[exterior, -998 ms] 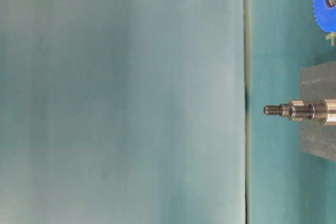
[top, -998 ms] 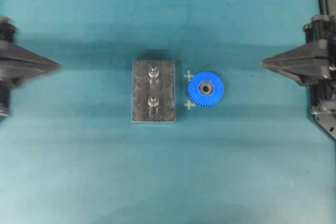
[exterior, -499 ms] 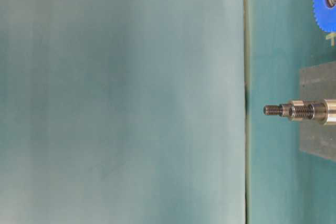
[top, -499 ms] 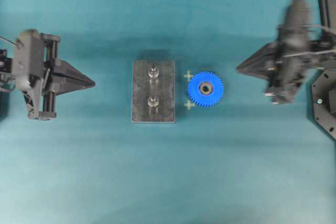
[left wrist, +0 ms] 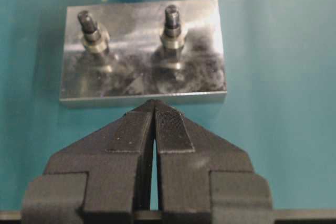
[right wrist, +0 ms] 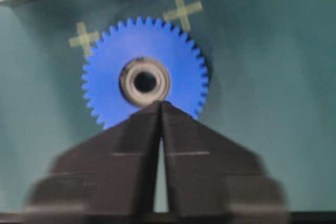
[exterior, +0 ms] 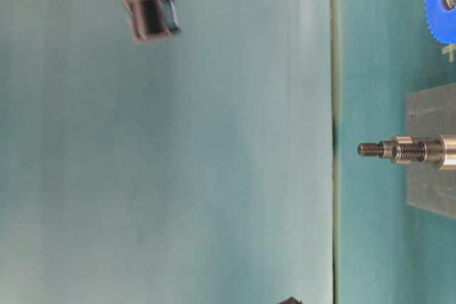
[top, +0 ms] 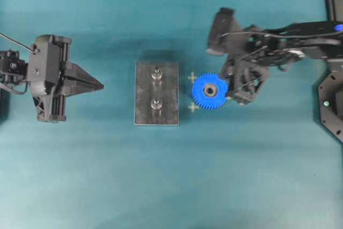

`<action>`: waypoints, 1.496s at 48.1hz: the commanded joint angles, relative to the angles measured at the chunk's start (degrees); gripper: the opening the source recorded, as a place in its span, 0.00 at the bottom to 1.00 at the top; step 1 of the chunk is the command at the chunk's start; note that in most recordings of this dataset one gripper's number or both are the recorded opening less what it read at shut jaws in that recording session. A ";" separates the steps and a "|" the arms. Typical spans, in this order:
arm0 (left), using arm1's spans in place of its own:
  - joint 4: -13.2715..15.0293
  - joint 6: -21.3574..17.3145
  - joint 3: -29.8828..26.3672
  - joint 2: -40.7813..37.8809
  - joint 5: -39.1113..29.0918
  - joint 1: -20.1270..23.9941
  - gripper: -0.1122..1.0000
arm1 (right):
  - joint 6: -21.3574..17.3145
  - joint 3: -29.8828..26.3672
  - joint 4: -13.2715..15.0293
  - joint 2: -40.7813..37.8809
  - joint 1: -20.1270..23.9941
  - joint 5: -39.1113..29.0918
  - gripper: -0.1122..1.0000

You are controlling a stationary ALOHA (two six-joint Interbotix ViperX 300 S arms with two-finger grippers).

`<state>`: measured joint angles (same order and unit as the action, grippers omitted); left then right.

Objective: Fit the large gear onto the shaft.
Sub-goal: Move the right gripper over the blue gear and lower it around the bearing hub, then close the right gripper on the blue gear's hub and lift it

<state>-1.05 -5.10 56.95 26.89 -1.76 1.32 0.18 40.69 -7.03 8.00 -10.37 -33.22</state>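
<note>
The large gear (top: pixel 209 90), bright blue with a metal hub, lies flat on the mat just right of the grey plate (top: pixel 144 95). Two pegs stand on the plate; the shaft (top: pixel 156 73) is the far one, seen on the left in the left wrist view (left wrist: pixel 89 24). My right gripper (top: pixel 230 90) hangs over the gear's right rim, shut and holding nothing; in its wrist view the tips (right wrist: pixel 159 103) meet just below the hub of the gear (right wrist: pixel 178 77). My left gripper (top: pixel 101 86) is shut and empty, left of the plate, its tips (left wrist: pixel 154 102) near the plate's edge (left wrist: pixel 131 77).
Two yellow cross marks (top: pixel 192 77) (top: pixel 193 107) flank the gear on the plate's side. A black fixture (top: pixel 332 105) sits at the right edge of the mat. In the table-level view a blurred piece of the right arm (exterior: pixel 153 5) shows at the top.
Both arms have come in from the sides. The right arm swung left and down until its gripper reached the gear; the left gripper edged toward the plate. Gear and plate have not moved.
</note>
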 commanded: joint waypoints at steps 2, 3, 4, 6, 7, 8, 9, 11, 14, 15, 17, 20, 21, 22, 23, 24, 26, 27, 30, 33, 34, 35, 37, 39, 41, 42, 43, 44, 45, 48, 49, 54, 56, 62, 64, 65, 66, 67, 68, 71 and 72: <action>-0.18 -0.09 -1.41 -0.09 0.62 0.00 0.10 | 1.32 -1.85 0.09 -1.14 -0.18 0.09 0.32; -0.18 -0.09 -1.41 -0.18 0.62 0.09 0.10 | 1.32 -1.93 0.18 -1.49 -0.18 0.18 0.37; -0.09 -0.09 -1.41 -0.18 0.53 0.00 0.10 | 1.41 -2.02 0.09 -1.85 -0.18 0.18 0.43; -0.09 -0.09 -1.41 -0.18 0.62 0.00 0.10 | 1.41 -2.11 0.09 -2.55 -0.18 0.26 0.54; -0.18 -0.09 -1.41 -0.18 0.62 0.00 0.10 | 1.41 -2.11 0.18 -2.90 -0.18 0.26 0.60; -0.09 -0.09 -1.41 -0.18 0.62 0.00 0.10 | 1.41 -2.11 0.18 -3.34 -0.18 0.26 0.66; -0.09 -0.09 -1.41 -0.18 0.62 0.00 0.10 | 1.41 -2.11 0.26 -3.60 -0.18 0.26 0.72; -0.18 -0.09 -1.41 -0.18 0.70 0.00 0.10 | 1.49 -2.20 0.26 -4.22 -0.18 0.18 0.82; -0.09 -0.09 -1.41 -0.18 0.62 0.09 0.10 | 1.58 -2.64 0.44 -5.10 -0.18 0.18 0.89; -0.18 -0.09 -1.41 -0.26 0.62 0.09 0.10 | 1.58 -2.72 0.53 -5.45 -0.26 0.18 0.89; -0.18 -0.09 -1.41 -0.18 0.62 0.00 0.10 | 1.58 -3.08 0.62 -6.06 -0.26 0.00 0.86; -0.09 -0.09 -1.32 -0.18 0.62 0.00 0.10 | 1.58 -3.60 1.23 -7.03 -0.26 0.00 0.84; -0.09 -0.09 -1.32 -0.18 0.62 0.00 0.10 | 1.58 -3.69 1.49 -7.29 -0.26 0.00 0.83; -0.18 -0.09 -1.41 -0.18 0.70 0.00 0.10 | 1.58 -3.87 1.76 -7.65 -0.26 0.00 0.84; -0.18 -0.09 -1.41 -0.18 0.62 0.09 0.10 | 1.58 -4.22 2.11 -8.09 -0.26 0.00 0.84; -0.09 -0.09 -1.32 -0.18 0.62 0.00 0.10 | 1.49 -4.39 2.37 -8.44 -0.26 0.00 0.84; -0.09 -0.09 -1.41 -0.18 0.62 0.00 0.10 | 1.58 -4.75 2.64 -8.96 -0.26 -0.09 0.84; -0.09 -0.09 -1.41 -0.18 0.62 0.00 0.10 | 1.49 -5.01 2.72 -9.23 -0.26 -0.09 0.84; -0.18 -0.09 -1.41 -0.18 0.70 0.00 0.10 | 1.49 -5.27 2.90 -9.84 -0.26 -0.44 0.84; -0.18 -0.09 -1.14 -0.18 0.62 0.00 0.10 | 1.49 -5.45 2.90 -10.37 -0.35 -0.79 0.84; -0.09 -0.09 -1.14 -0.09 0.62 0.00 0.10 | 1.49 -5.45 2.90 -10.55 -0.35 -0.88 0.84; -0.18 -0.09 -1.05 -0.09 0.62 0.00 0.10 | 1.41 -5.45 2.90 -10.72 -0.26 -0.97 0.84; -0.09 -0.09 -0.97 -0.09 0.62 0.00 0.10 | 1.41 -5.45 2.90 -10.99 -0.26 -0.97 0.84; -0.18 -0.09 -0.97 -0.09 0.62 0.00 0.10 | 1.41 -5.45 2.90 -11.16 -0.26 -0.97 0.84; -0.09 -0.09 -0.97 -0.09 0.70 0.00 0.10 | 1.41 -5.45 2.90 -11.34 -0.26 -0.97 0.83; -0.09 -0.09 -0.97 -0.18 0.62 0.09 0.10 | 1.41 -5.45 2.90 -11.34 -0.26 -0.97 0.83; -0.18 -0.09 -0.97 -0.18 0.62 0.00 0.10 | 1.41 -5.45 2.90 -11.43 -0.26 -0.97 0.83; -0.09 -0.09 -1.05 -0.18 0.62 0.00 0.10 | 1.41 -5.45 2.90 -11.51 -0.35 -0.97 0.83; -0.09 -0.09 -1.05 -0.18 0.62 0.00 0.10 | 1.41 -5.45 2.90 -11.60 -0.26 -0.97 0.83; -0.09 -0.09 -1.14 -0.18 0.62 0.00 0.10 | 1.41 -5.45 2.99 -11.95 -0.35 -0.97 0.83; -0.09 -0.09 -1.14 -0.18 0.62 0.00 0.10 | 1.41 -5.45 2.90 -12.13 -0.26 -0.97 0.83; -0.09 -0.09 -1.14 -0.18 0.70 0.00 0.10 | 1.41 -5.45 2.99 -12.57 -0.26 -0.97 0.83; -0.18 -0.09 -1.14 -0.26 0.70 0.00 0.10 | 1.32 -5.45 2.99 -12.83 -0.26 -1.05 0.83; -0.18 -0.09 -1.14 -0.18 0.79 0.00 0.10 | 1.14 -5.54 2.90 -13.36 -0.26 -0.97 0.82; -0.09 -0.09 -1.05 -0.18 0.79 0.00 0.10 | 1.14 -5.63 2.90 -13.45 -0.26 -0.97 0.82; -0.09 0.00 -0.97 -0.26 0.79 0.09 0.10 | 1.14 -5.63 2.99 -13.54 -0.35 -0.97 0.82; -0.18 -0.09 -0.97 -0.18 0.79 0.00 0.10 | 1.14 -5.63 2.90 -13.62 -0.35 -0.97 0.82; -0.18 -0.09 -0.97 -0.18 0.79 0.00 0.10 | 1.14 -5.71 2.99 -13.71 -0.35 -1.05 0.82; -0.09 -0.09 -0.88 -0.18 0.70 0.00 0.10 | 1.14 -5.80 2.99 -13.89 -0.35 -1.05 0.82; -0.09 0.00 -0.97 -0.26 0.79 0.00 0.10 | 1.14 -6.24 2.90 -14.15 -0.35 -1.23 0.81; -0.09 -0.09 -0.97 -0.18 0.79 0.00 0.10 | 1.14 -6.33 2.99 -14.33 -0.35 -1.41 0.81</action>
<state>-1.05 -5.10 56.78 26.46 -1.49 1.23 1.05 35.60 -4.22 -6.59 -10.63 -34.45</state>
